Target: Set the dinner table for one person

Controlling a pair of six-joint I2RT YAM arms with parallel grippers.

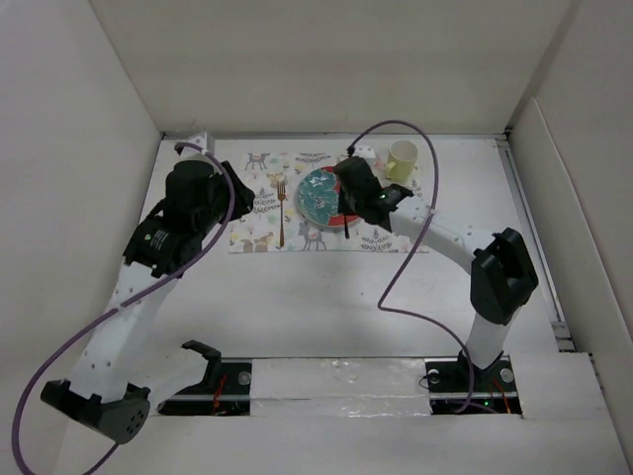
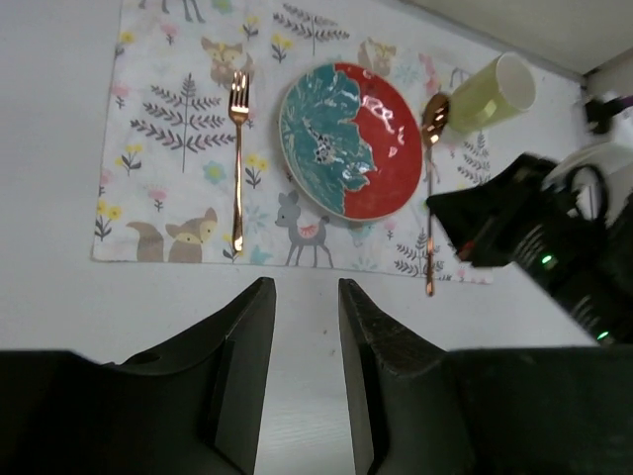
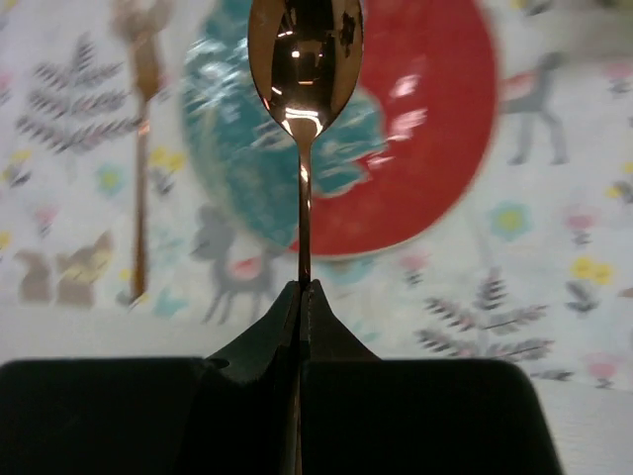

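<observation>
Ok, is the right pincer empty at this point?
No, the right pincer is shut on the copper spoon, gripping its thin handle.

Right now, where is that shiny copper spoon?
The right gripper pinches the spoon by its handle, over the right part of the plate; the yellow-green cup is by its bowl end.

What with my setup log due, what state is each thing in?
Placemat: flat on the table.
Plate: on the placemat, empty.
Fork: lying flat beside the plate.
Spoon: held by its handle.
Cup: upright.
Left gripper: open, empty.
Right gripper: shut on the spoon.
</observation>
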